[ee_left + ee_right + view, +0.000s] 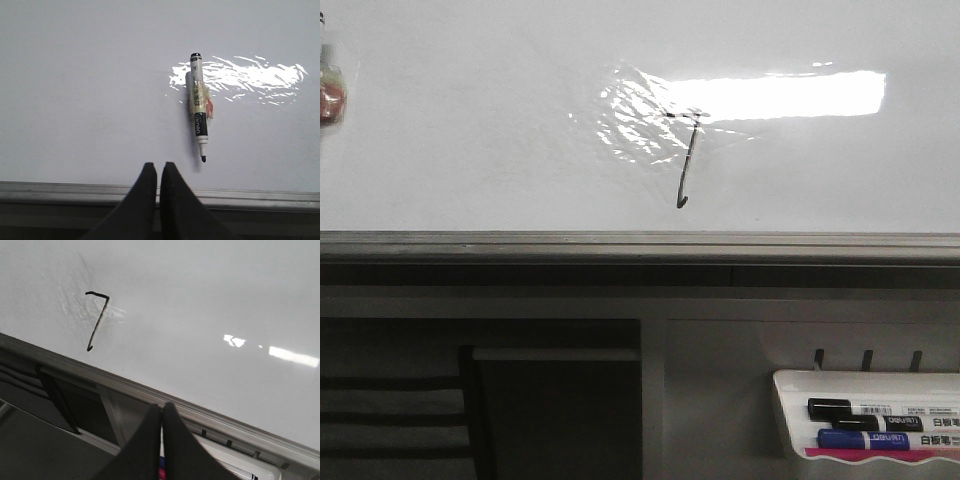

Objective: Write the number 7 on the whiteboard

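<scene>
The number 7 (686,160) is drawn in thin black marker on the whiteboard (470,120), partly over the wrinkled shiny patch. It also shows in the right wrist view (98,320). A black-and-white marker (198,112) sits against the whiteboard (75,90) with its bare tip pointing toward the rail. My left gripper (158,167) is shut and empty, a little below and to the side of that tip. My right gripper (162,407) is shut and empty, over the grey bottom rail (210,412). Neither gripper shows in the front view.
A small white tray (790,420) hangs below the rail at the lower right and holds black and blue markers (860,425). The grey rail (620,245) runs along the board's bottom edge. A small coloured object (328,90) sits at the board's far left edge.
</scene>
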